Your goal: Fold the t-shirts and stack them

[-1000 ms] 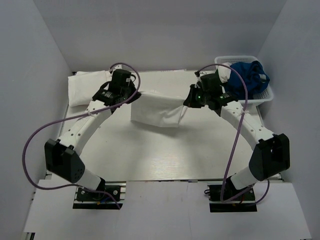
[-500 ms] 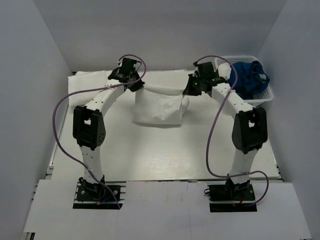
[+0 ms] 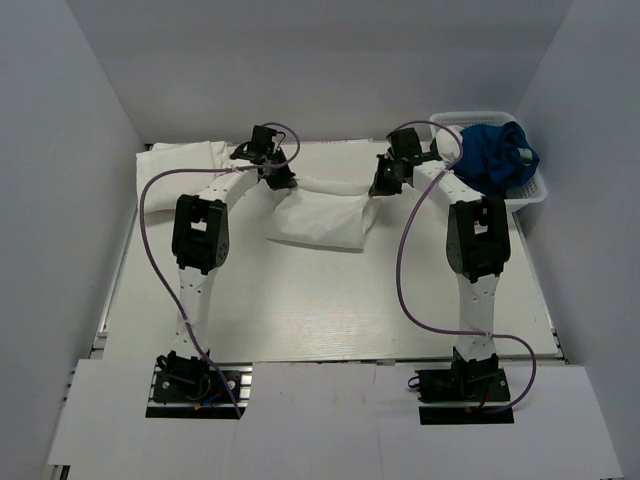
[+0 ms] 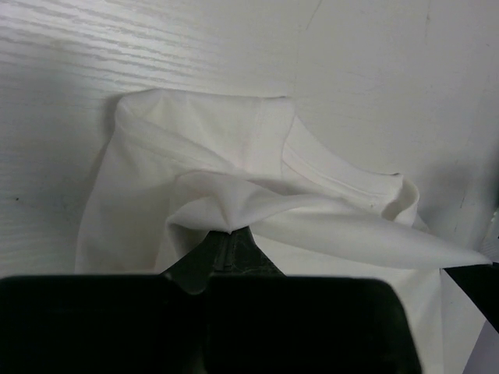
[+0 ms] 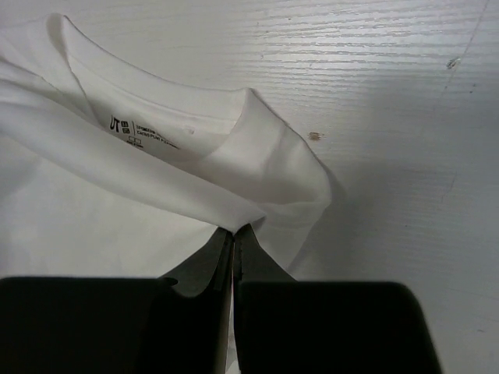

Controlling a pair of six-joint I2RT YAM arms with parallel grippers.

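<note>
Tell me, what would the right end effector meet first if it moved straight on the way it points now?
Probably the white t-shirt that the right end effector pinches: its collar fold lies just ahead, with the table beyond. Depth is unclear.

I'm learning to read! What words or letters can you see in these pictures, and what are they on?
"UT": black letters at the start of the neck print, inside the collar of the white t-shirt, in the right wrist view.
The small marks and lines beside it on the same print are too small and blurred to read.
The top and left wrist views show no readable text.
</note>
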